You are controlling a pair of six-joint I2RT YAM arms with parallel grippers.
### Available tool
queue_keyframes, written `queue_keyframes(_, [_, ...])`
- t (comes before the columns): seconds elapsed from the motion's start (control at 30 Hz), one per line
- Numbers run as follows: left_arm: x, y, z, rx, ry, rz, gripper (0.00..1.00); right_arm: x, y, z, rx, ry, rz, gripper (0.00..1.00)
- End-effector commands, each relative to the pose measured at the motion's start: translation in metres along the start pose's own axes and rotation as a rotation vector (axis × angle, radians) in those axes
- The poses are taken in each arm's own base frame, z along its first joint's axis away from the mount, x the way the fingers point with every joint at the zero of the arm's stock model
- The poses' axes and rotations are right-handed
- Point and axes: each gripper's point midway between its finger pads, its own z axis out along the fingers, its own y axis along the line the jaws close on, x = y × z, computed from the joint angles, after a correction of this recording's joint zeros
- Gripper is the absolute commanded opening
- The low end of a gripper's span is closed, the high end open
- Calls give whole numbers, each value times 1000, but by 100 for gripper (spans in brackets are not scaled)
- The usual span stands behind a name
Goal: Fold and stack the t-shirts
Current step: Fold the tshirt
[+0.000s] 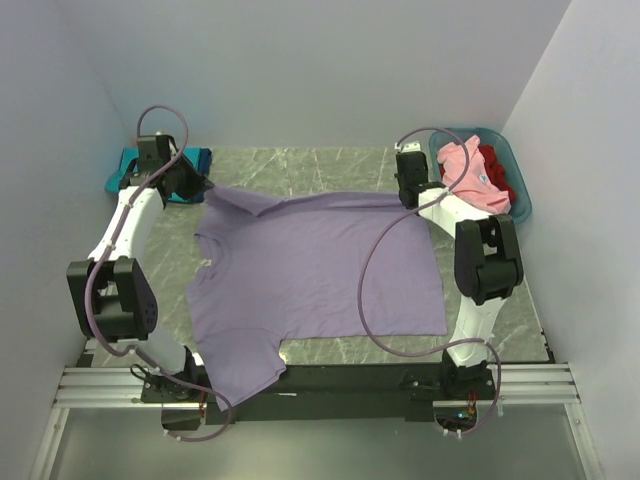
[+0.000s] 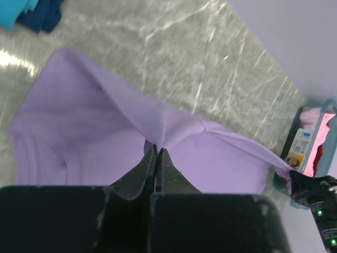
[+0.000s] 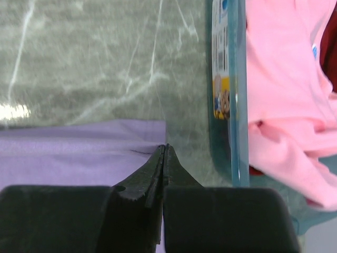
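The grey marbled table (image 1: 330, 165) fills the space between the white walls, and most of it is taken up by the lavender t-shirt (image 1: 310, 270). It lies spread sideways, collar to the left, hem to the right, with one sleeve drooping over the near edge by the left arm's base. Its far edge is raised off the table and stretched between the two arms.

In the far right corner stands the teal-blue basket (image 1: 520, 195) with a pink shirt (image 1: 468, 172) heaped over a red shirt (image 1: 497, 170). In the far left corner, close beside the lavender one, lie a teal shirt (image 1: 128, 165) and a dark blue shirt (image 2: 45, 13).

The left gripper (image 2: 157, 149) has its jaws pinched tight on a peak of lavender cloth at the far sleeve end, so the fabric tents up around it. The right gripper (image 3: 165, 147) is likewise closed flat on the far hem corner, just beside the basket wall.

This looks to me like the first lengthwise fold, barely begun. To do it well, I would have both arms travel toward the near edge together and at matching height, keeping that held edge taut so no slack bunches in the middle. The cloth should be carried low and laid down so that it lines up with the near side, and the hanging sleeve will likely need tucking in afterwards
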Motion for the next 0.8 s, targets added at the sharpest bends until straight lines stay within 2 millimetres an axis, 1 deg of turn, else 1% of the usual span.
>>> queue_keyframes(0.0, [15,1,-21,9,21,-23,1,-13,-17,-19,38,-38,60,0])
queue_keyframes(0.03, [16,-1,-28,19,11,-19,1,-8,-16,-19,44,-19,61,0])
queue_keyframes(0.07, [17,-1,-31,27,10,-22,1,-6,-18,-20,47,-12,62,0])
queue_keyframes(0.1, [22,3,-32,19,17,-25,1,-5,-18,-21,48,-10,66,0])
queue_keyframes(0.13, [22,2,-38,26,7,-24,1,-3,-18,-22,45,-7,66,0])
queue_keyframes(0.2, [23,3,-44,23,8,-37,1,-3,-19,-26,44,-7,66,0])
queue_keyframes(0.33, [20,-6,-61,54,-8,-50,1,-1,-25,-32,63,-2,64,0])
queue_keyframes(0.43, [22,-6,-70,53,-14,-60,1,3,-29,-34,81,7,66,0])
queue_keyframes(0.57, [29,2,-73,41,-18,-64,1,10,-29,-36,86,18,67,0])
queue_keyframes(0.63, [37,9,-71,26,-2,-68,1,13,-29,-36,88,28,74,0])
queue_keyframes(0.7, [43,17,-69,8,10,-71,1,19,-28,-36,90,40,69,0])
queue_keyframes(0.77, [47,19,-70,7,13,-73,1,28,-28,-36,105,57,53,0])
